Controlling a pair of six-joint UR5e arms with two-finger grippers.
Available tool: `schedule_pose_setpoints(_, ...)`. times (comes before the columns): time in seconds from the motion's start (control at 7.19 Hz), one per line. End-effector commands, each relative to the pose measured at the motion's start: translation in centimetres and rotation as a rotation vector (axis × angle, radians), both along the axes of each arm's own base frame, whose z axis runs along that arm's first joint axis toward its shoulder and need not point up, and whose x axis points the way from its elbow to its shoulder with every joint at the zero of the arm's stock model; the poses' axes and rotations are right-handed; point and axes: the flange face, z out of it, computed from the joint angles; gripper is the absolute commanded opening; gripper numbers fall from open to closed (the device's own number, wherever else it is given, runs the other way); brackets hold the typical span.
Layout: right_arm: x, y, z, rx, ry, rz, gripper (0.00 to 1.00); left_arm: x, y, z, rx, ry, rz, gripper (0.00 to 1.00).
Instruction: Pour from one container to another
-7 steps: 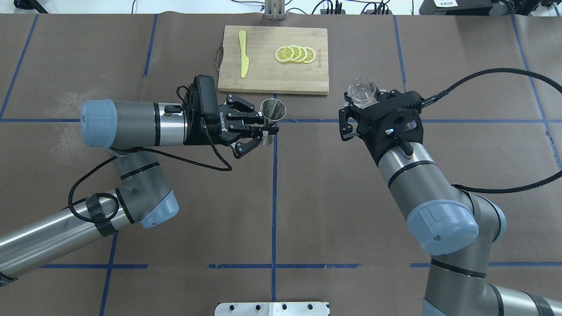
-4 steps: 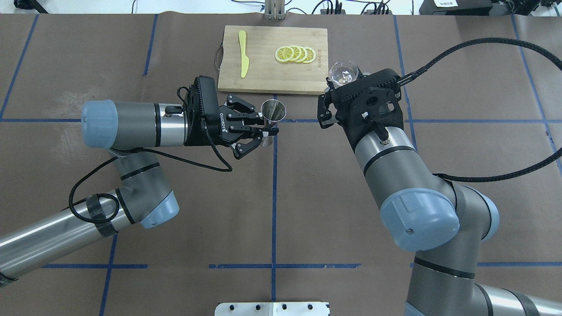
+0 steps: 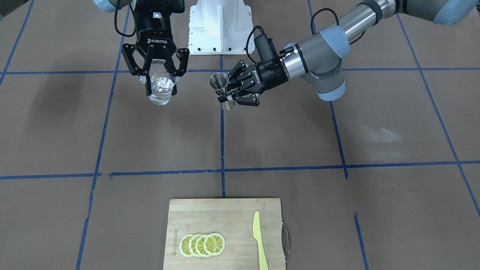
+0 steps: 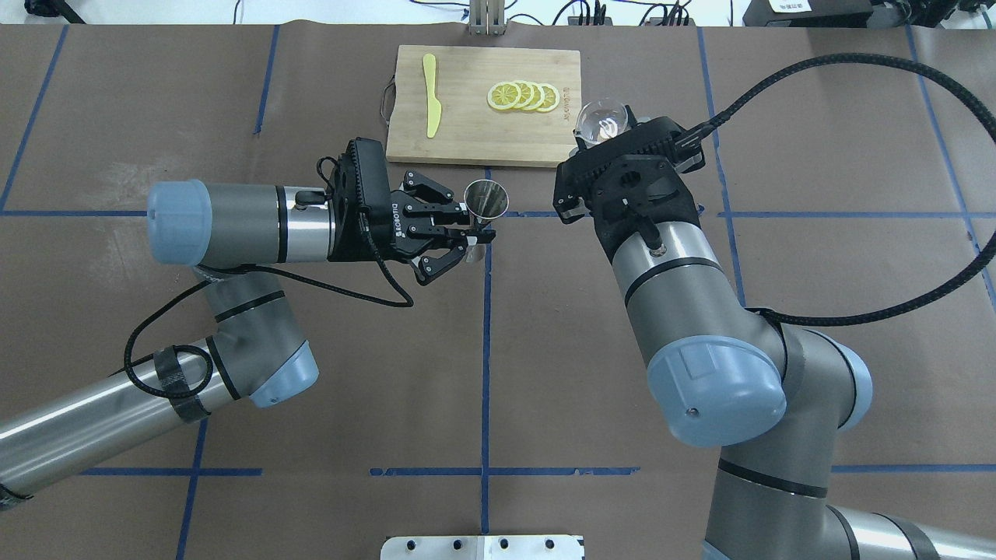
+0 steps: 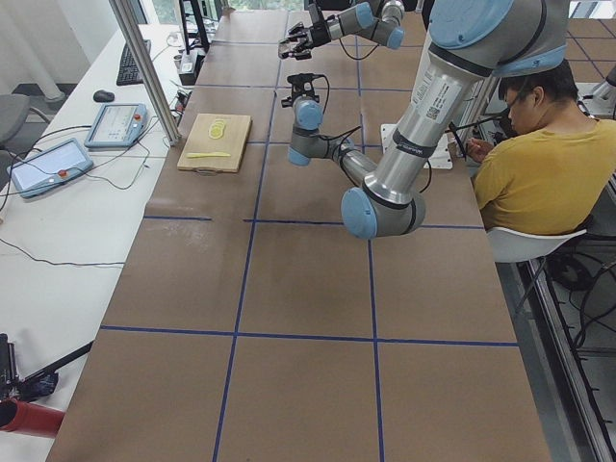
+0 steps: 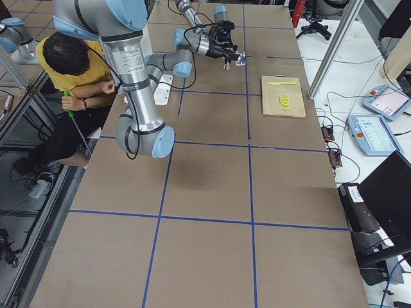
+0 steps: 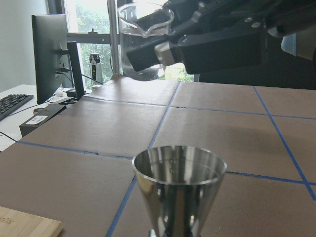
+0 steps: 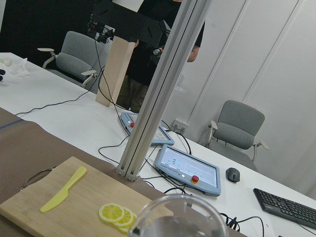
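**1. Left gripper.** The left gripper (image 3: 227, 98) is pinched on the narrow waist of the steel jigger (image 3: 222, 84), one finger on each side. The wrist is held roughly level. The jigger is held upright, with the wide mouth of its upper cone facing up. In the left wrist view the open mouth of the jigger (image 7: 178, 170) fills the lower centre. Its lower cone does not touch the table (image 4: 350, 373).

**2. Right gripper.** The right gripper (image 3: 160, 80) points nearly level, tilted slightly down, and is clamped around the clear glass cup (image 3: 162, 91), with the fingers against opposite sides of its wall. The glass cup is carried above the table with its opening upward. In the left wrist view it (image 7: 142, 44) is seen higher than the jigger rim and beyond it. From the right wrist camera only the rim of the glass cup (image 8: 180, 213) is seen at the bottom edge. Clear liquid is inside.

**3. Relative position.** The two vessels are near each other but apart. The glass cup is on the robot's right of the jigger, with bare table between them.

**4. Surroundings.** A wooden cutting board (image 4: 482, 144) lies at the far side of the table from the robot, well apart from both grippers. On it are overlapping lemon slices (image 4: 523, 96) and a yellow plastic knife (image 4: 430, 95), apart from each other. A person in a yellow shirt (image 5: 529, 164) is seated beside the robot base.
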Motion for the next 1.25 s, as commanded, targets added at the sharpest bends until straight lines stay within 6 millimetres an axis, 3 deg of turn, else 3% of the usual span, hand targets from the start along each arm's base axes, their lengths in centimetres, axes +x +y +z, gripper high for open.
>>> schedule_pose_setpoints(0.0, -1.3, 0.4, -1.8, -0.008, 0.05, -0.014, 0.0, 0.1, 0.1, 0.0, 0.0, 0.0, 0.002, 0.0)
schedule_pose_setpoints(0.14, -1.9, 0.9, -2.6, -0.009, 0.052, -0.027, 0.0, 0.2, 0.2, 0.0, -0.001, -0.001, 0.003, 0.0)
schedule_pose_setpoints(1.11, -3.4, 2.5, -2.3, -0.014, 0.133, -0.073, 0.0, 0.4, 0.4, 0.0, -0.002, -0.001, 0.009, 0.0)
